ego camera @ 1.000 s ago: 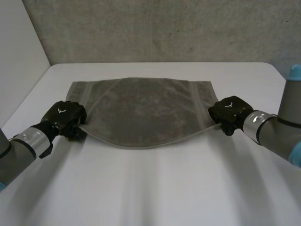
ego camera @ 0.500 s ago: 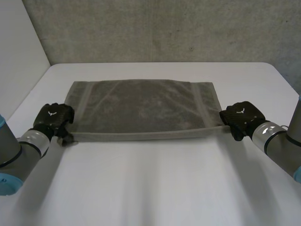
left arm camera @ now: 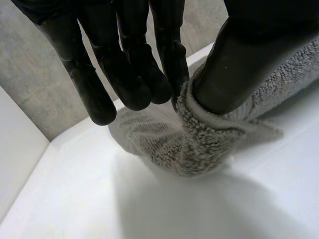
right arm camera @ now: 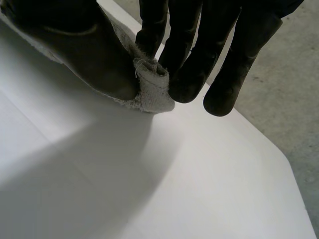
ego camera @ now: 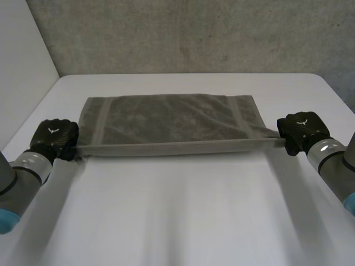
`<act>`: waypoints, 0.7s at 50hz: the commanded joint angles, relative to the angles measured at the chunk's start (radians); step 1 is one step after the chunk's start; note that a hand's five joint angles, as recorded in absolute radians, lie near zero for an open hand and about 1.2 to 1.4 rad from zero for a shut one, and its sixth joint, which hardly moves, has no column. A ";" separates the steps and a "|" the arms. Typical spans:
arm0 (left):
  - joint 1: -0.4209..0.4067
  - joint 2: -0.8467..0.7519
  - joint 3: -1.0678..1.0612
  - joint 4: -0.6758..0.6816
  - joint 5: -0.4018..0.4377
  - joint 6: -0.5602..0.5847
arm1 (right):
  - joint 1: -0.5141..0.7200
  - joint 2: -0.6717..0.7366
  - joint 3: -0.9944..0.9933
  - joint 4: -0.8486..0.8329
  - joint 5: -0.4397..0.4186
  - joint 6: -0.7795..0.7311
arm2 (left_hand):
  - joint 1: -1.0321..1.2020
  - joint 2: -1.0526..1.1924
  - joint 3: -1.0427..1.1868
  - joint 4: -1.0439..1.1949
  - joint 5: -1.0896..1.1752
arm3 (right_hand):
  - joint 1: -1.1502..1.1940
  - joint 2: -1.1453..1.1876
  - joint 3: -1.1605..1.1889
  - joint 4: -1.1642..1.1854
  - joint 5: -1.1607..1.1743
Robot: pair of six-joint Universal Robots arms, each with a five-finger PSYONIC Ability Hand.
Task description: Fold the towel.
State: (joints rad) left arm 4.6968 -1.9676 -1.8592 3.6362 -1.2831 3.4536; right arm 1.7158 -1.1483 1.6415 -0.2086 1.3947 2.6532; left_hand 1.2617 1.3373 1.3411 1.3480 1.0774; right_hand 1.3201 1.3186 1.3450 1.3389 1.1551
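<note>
Grey terry towel [ego camera: 166, 124] runs left-right, taut; wrist views reveal black left hand [left arm camera: 130, 59] and black right hand [right arm camera: 199, 52] pinching its near corners.

Towel [ego camera: 166, 124]: plain grey-brown terry, with a paler band across it near each short end and a paler hem along the near edge.
Desk [ego camera: 177, 210]: plain white.
Left hand [ego camera: 54, 138], right hand [ego camera: 302, 128]: black, each with a small white mark on its back.
Left arm [ego camera: 22, 172], right arm [ego camera: 333, 166]: grey, silver wrist ring, light-blue caps.
Back wall [ego camera: 194, 33]: mottled, speckled grey.
</note>
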 commanded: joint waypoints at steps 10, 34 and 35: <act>0.019 0.314 0.002 -0.111 0.011 -0.005 | -0.002 -0.232 -0.023 0.067 -0.008 -0.001 | 0.135 0.059 0.055 0.048 0.144 | 0.076 0.078 0.051 0.057 0.067; 0.054 0.599 -0.093 -0.415 0.208 -0.002 | -0.179 -0.499 -0.045 0.592 -0.284 -0.249 | 0.135 0.059 0.055 0.048 0.144 | 0.076 0.078 0.051 0.057 0.067; 0.054 0.599 -0.094 -0.415 0.208 -0.002 | -0.179 -0.499 -0.045 0.592 -0.284 -0.249 | 0.135 0.059 0.055 0.048 0.144 | 0.076 0.078 0.051 0.057 0.067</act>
State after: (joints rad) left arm 4.7321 -1.3726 -1.9289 3.2399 -1.1191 3.4512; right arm 1.5614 -1.6251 1.5911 0.3321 1.1508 2.4491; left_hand 1.2618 1.3483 1.3498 1.3622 1.0777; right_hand 1.3201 1.3288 1.3456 1.3389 1.1552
